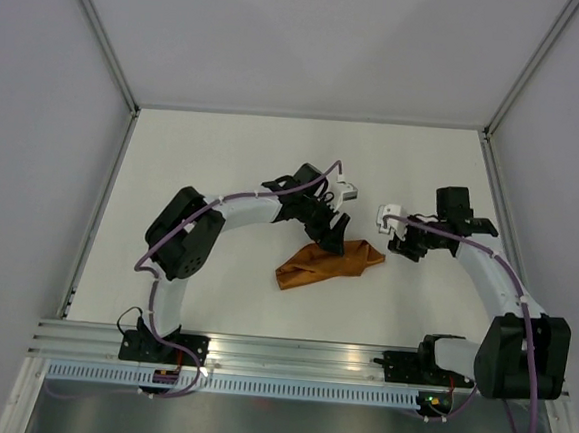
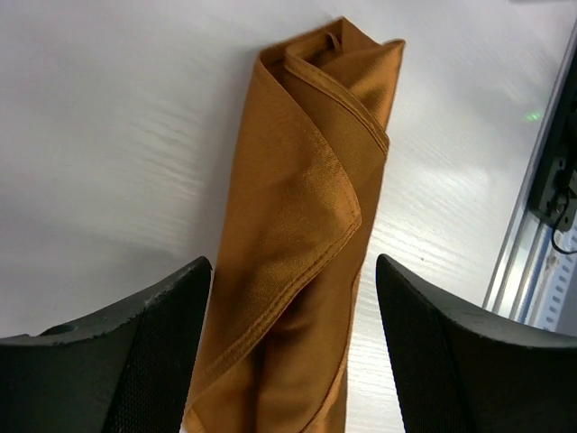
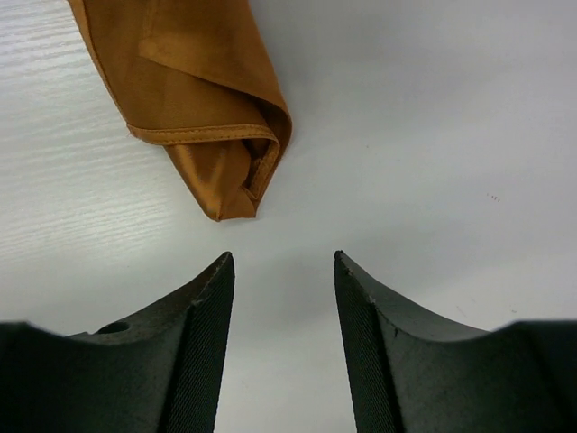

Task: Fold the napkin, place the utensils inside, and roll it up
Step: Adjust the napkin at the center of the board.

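Note:
The rust-brown napkin (image 1: 328, 263) lies rolled and bunched into a long bundle on the white table. In the left wrist view the napkin (image 2: 306, 207) runs lengthwise between my open left fingers, with folded hems showing. My left gripper (image 1: 332, 238) hovers over its upper right part, open, jaws astride the roll without closing on it. My right gripper (image 1: 400, 245) is open and empty just right of the bundle's end. In the right wrist view the napkin's tip (image 3: 225, 180) lies ahead of the fingers. No utensils show in any view.
White walls with metal corner posts (image 1: 109, 62) enclose the table. An aluminium rail (image 1: 278, 356) carrying both arm bases runs along the near edge; it also shows in the left wrist view (image 2: 541, 225).

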`<state>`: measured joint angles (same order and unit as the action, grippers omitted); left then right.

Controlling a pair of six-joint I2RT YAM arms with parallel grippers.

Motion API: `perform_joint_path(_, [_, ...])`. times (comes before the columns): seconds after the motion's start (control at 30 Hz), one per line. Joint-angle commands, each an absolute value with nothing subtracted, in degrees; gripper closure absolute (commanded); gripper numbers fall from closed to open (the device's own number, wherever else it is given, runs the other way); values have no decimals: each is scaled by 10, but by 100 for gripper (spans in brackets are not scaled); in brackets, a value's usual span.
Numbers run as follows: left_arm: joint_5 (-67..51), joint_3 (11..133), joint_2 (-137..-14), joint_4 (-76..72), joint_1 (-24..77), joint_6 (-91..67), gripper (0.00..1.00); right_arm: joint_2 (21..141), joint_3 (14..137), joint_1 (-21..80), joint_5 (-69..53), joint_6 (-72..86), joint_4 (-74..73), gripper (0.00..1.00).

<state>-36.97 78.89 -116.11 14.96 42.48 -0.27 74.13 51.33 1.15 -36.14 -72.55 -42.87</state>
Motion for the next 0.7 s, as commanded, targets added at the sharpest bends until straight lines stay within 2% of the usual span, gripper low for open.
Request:
perform_joint_path(0.0, [-343,778,-1108,89,405,-39,21,667,440,46,-382,-787,-401,44])
perform_joint_path(0.13, [-284,751,-1079,53,387,-83,22,608,366,111,-353,-788,-310,42])
perform_joint_path(0.33, [-221,725,-1071,24,376,-166,23,636,374,176,-335,-763,-281,41])
perform_joint_path(0.47, [-206,680,-1044,-15,374,-211,23,623,330,205,-304,-787,-253,41])
perform_joint_path(0.67, [-193,654,-1031,-26,374,-225,23,632,301,245,-267,-791,-232,47])
